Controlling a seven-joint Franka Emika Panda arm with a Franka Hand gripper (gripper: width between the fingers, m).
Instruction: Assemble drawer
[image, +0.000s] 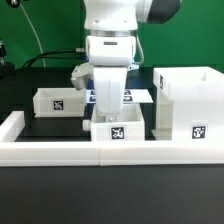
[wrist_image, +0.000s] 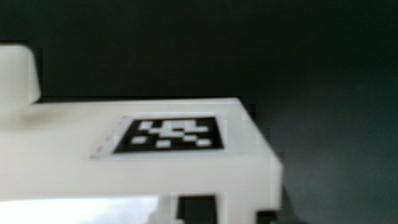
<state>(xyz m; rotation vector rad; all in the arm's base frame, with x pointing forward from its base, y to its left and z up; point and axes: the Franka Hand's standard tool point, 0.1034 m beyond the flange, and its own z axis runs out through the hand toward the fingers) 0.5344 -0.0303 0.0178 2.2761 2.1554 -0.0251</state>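
Note:
A small white open-top tray (image: 118, 129) with a square tag stands by the front low wall, just under my arm. My gripper (image: 112, 112) reaches down into it. In the wrist view the tray's tagged wall (wrist_image: 173, 135) fills the frame's lower left, and my gripper (wrist_image: 231, 212) has one dark fingertip (wrist_image: 198, 207) on each side of a white tray wall, closed on it. A second small tray (image: 57, 100) sits at the exterior view's left. The tall boxy shell (image: 185, 104) stands at the exterior view's right, with a tag low on its front.
The low white wall (image: 50, 152) runs along the front and up the exterior view's left side. The marker board (image: 133, 97) lies flat behind my arm. Black table shows between the left tray and the arm.

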